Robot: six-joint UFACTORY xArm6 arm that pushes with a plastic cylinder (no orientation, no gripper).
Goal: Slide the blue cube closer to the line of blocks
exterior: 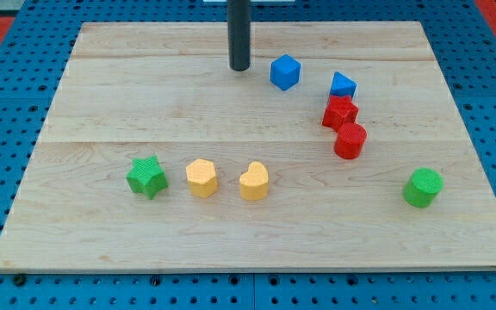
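On a pale wooden board (145,103), the dark rod of the xArm6 stands near the view's top, my tip (239,68) just to the view's left of the small blue plastic cube (285,71) and apart from it. The arm carries no fingers, so nothing is grasped or clenched; it can only push. From the blue cube, a curving line runs toward the view's lower right: a blue triangular block (343,84), a red star-like block (340,112) and a red cylinder (350,140). With the tip on the cube's far side from that line, a push toward the view's right looks likely to close the gap.

Below the cube, well apart, sit a green star (147,177), a yellow hexagonal block (201,178), a yellow heart-shaped block (254,182) and a green cylinder (423,188).
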